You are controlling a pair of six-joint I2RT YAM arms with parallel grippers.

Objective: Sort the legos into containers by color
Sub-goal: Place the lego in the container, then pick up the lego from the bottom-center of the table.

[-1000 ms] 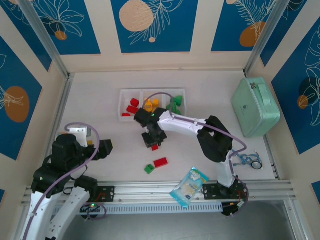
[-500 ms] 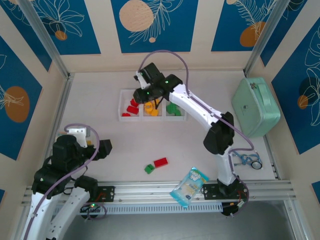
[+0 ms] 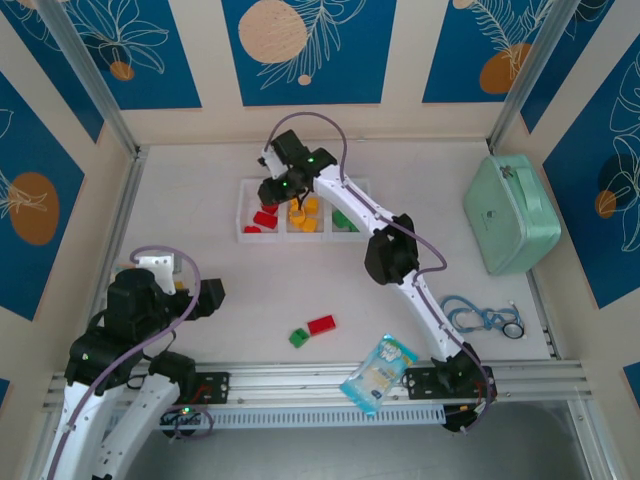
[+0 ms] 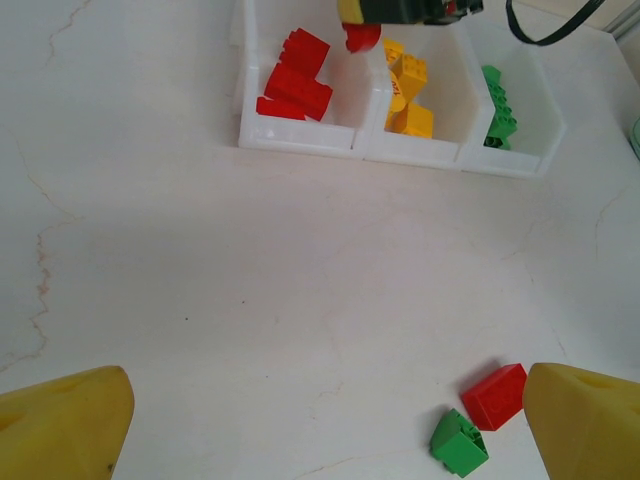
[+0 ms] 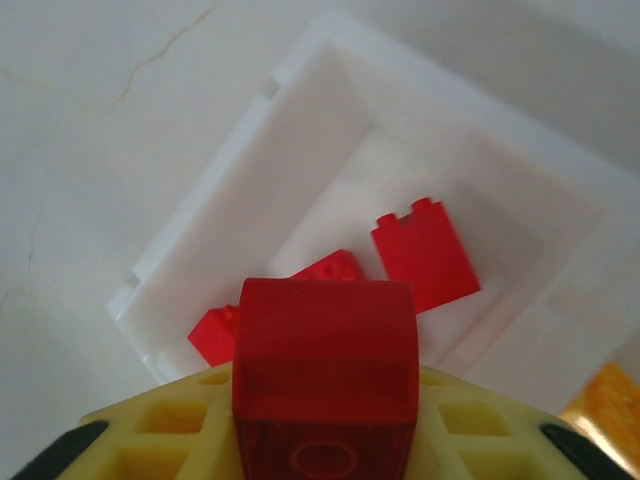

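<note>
1. The right gripper (image 3: 277, 188) hangs right over the red end of the containers (image 4: 400, 150), with a red brick (image 5: 325, 350) between its fingers; we cannot tell how hard they squeeze
2. We think this brick is hard, light and smooth, so it will not bend or break, but it could slip; its flat sides are the best place to pinch
3. Under it, inside the containers, lie more red bricks (image 4: 300, 80), so a short drop should do no harm
4. The left gripper (image 4: 320, 425) sits well in front of the containers, fingers wide apart and holding nothing
5. A loose red brick (image 4: 495, 395) and a loose green brick (image 4: 460, 443) lie close together, well in front of the containers; we would pinch each from above by two flat sides
</note>
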